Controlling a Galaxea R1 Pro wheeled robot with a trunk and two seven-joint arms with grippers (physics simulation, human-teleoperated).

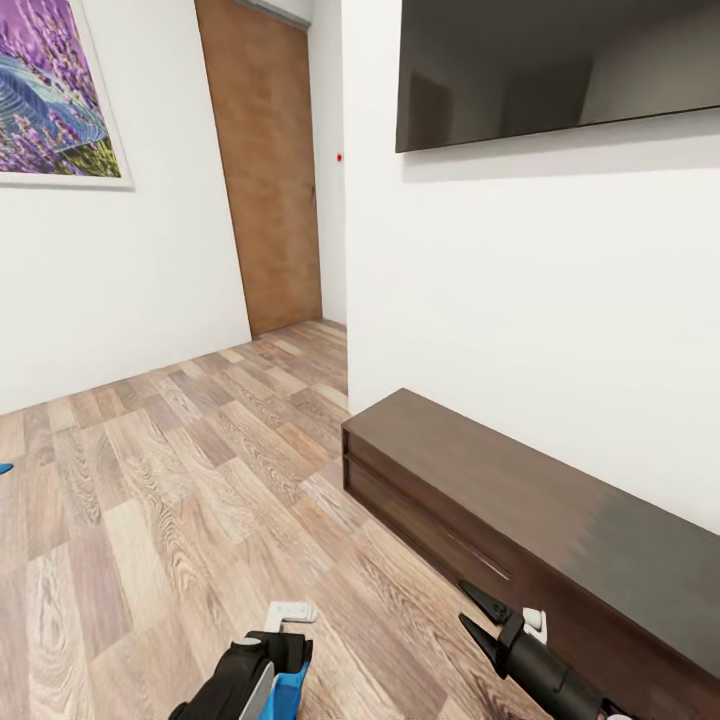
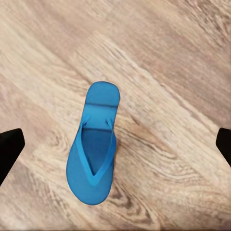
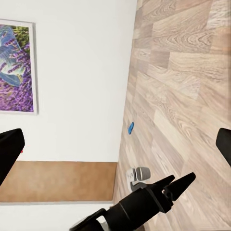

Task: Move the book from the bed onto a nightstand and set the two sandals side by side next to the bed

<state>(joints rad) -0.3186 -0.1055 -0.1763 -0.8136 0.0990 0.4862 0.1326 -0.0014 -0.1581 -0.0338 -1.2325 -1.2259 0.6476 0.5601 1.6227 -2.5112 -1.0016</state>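
Observation:
One blue sandal (image 2: 94,154) lies flat on the plank floor, straps up, directly below my left gripper (image 2: 115,144), whose fingers stand far apart on either side of it, open. In the head view that sandal (image 1: 288,692) peeks out beside my left arm at the bottom edge. The other sandal (image 3: 130,128) is a small blue spot on the floor by the white wall, and its tip (image 1: 3,467) shows at the far left edge. My right gripper (image 1: 466,604) hangs open and holds nothing, beside the low cabinet. The book, the bed and the nightstand are out of view.
A long low dark brown cabinet (image 1: 520,500) runs along the white wall on the right, under a wall-mounted black screen (image 1: 560,65). A tan wooden door (image 1: 265,170) stands at the back, and a purple picture (image 1: 50,90) hangs on the left wall. Plank floor (image 1: 170,480) stretches to the left.

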